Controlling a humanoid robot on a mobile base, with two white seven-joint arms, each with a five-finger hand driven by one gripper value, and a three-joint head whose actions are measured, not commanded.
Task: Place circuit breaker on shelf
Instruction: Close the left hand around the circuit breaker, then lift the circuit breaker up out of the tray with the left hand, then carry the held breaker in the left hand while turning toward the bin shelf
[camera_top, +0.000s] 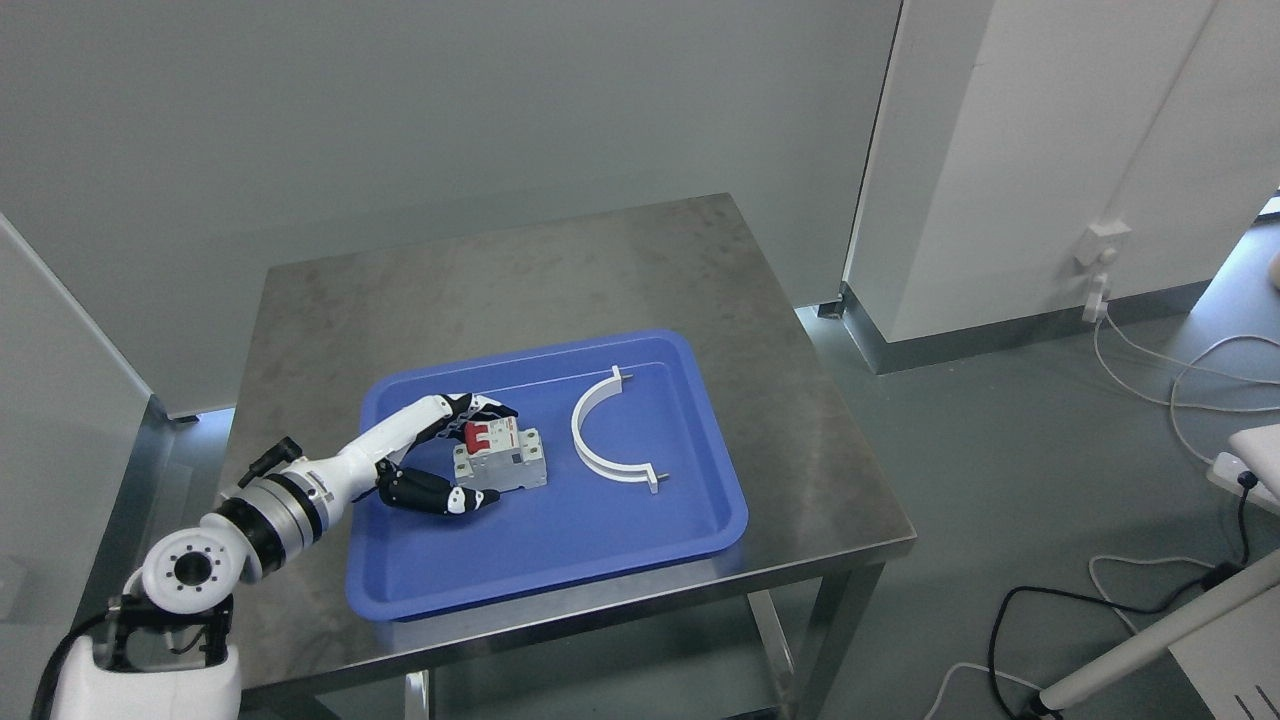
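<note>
A grey circuit breaker (502, 460) with red switches rests in the blue tray (560, 550), left of its middle. My left hand (487, 455) reaches in from the lower left and closes around the breaker. Its black fingers (490, 408) lie against the far side by the red switches. The thumb (450, 496) presses along the near lower edge. The breaker still sits on the tray floor. No shelf is in view, and neither is my right arm.
A white half-ring bracket (598, 432) lies in the tray to the right of the breaker. The tray sits on a steel table (500, 270). Cables (1170, 390) and a white pole (1150, 640) are on the floor at the right.
</note>
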